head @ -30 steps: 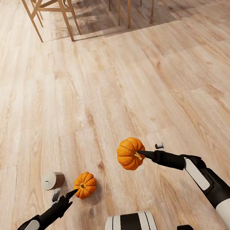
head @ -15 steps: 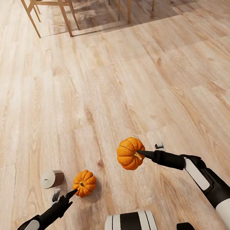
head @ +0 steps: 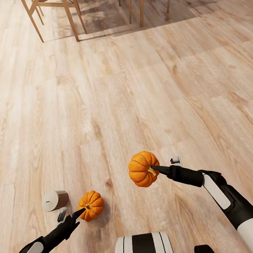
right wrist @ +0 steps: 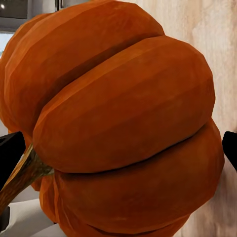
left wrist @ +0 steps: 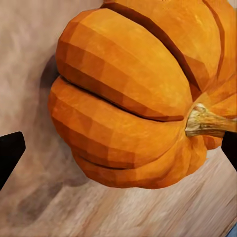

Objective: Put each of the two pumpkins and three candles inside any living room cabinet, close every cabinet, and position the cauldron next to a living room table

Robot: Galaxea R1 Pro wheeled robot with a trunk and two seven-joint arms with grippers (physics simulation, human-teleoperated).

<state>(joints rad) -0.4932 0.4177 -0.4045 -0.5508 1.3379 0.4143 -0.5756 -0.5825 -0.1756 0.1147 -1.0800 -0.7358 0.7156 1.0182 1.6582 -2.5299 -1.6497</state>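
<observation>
Wide bare floor (head: 145, 87) ahead; chair legs (head: 71, 17) far; only the right pumpkin gripped.

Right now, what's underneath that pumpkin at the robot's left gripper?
Beneath the pumpkin at the left gripper lies pale wooden floor carrying the pumpkin's shadow. It rests on the floor.

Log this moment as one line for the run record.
left end effector: open at small pumpkin | right end effector: shut on large pumpkin | candle: lying on floor | stage: lining up on small pumpkin
</observation>
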